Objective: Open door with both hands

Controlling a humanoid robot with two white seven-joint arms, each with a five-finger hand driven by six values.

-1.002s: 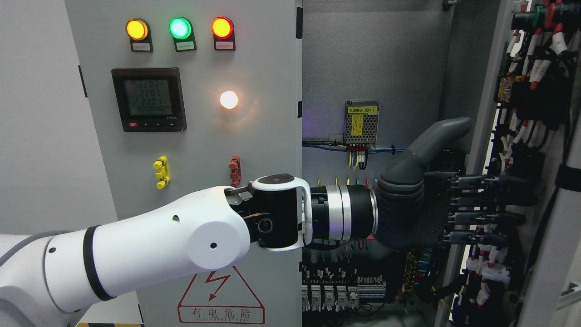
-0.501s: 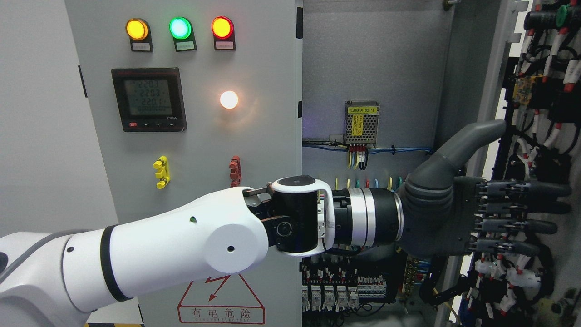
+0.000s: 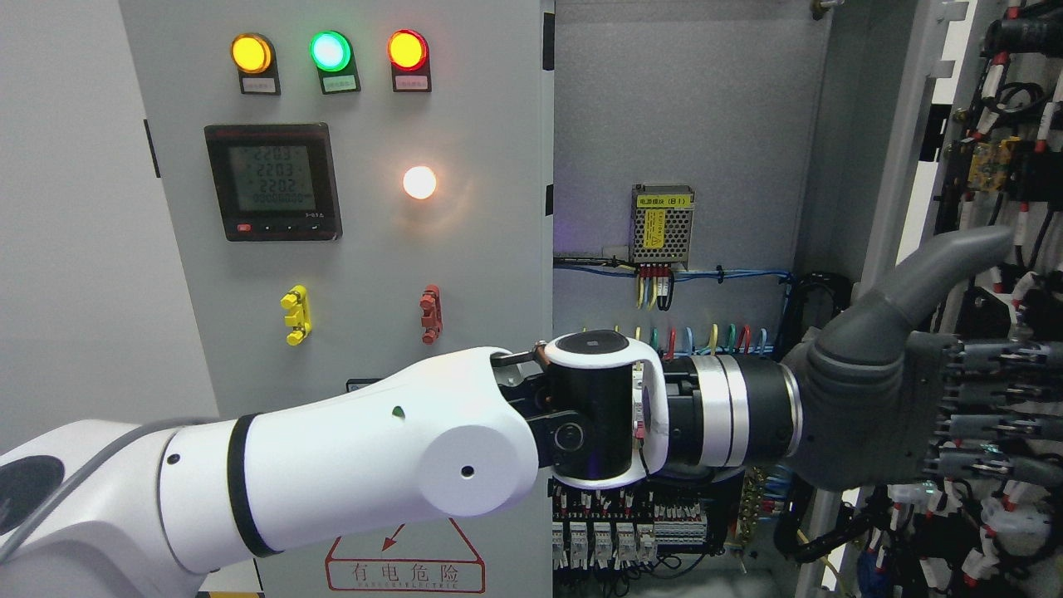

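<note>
— Where are the edges for us?

— The closed left door (image 3: 357, 249) of the cabinet ends in a straight vertical edge just left of the picture's middle. Right of it we see the open inside of the cabinet, with a bare grey back panel (image 3: 681, 108) at the top and a small power supply (image 3: 662, 223) with a yellow label below. The right door (image 3: 1009, 249) is swung open and stands at the far right; we see its inner side, full of black wires with red and white ends.

— How much room do we have?

— The upper part of the opening is free. Lower down, our arm crosses the left door's edge, and rows of terminal blocks (image 3: 627, 536) lie under the wrist.

— And our hand?

— Our left hand (image 3: 905, 407) comes in from the lower left, with the arm almost level. The palm is flat, the fingers (image 3: 996, 390) are stretched straight to the right against the inner side of the right door, and the thumb (image 3: 938, 270) points up and to the right. It holds nothing; we cannot tell if it touches the wires.

— The other arm?

— We do not see it.
</note>
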